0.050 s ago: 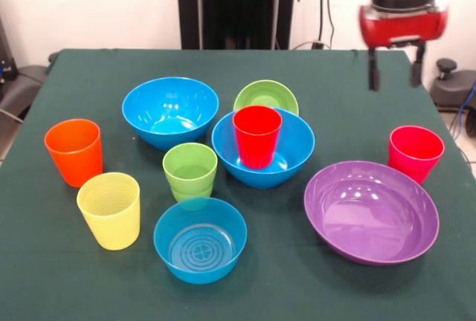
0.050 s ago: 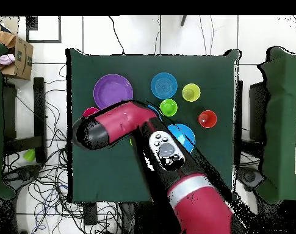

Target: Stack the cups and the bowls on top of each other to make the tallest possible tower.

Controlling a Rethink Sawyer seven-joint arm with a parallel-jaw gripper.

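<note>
My gripper hangs open and empty high over the table's right side, above and behind the pinkish-red cup. The tower is a large blue bowl with the red cup standing in it. Around it sit the other large blue bowl, the small green bowl, the light green cup, the orange cup, the yellow cup, the small blue ringed bowl and the purple bowl. Overhead, the arm hides the tower and the gripper.
The green table carries everything, and its front right corner has free cloth. In the overhead view a cardboard box stands off the table at the upper left, and cables lie on the floor around it.
</note>
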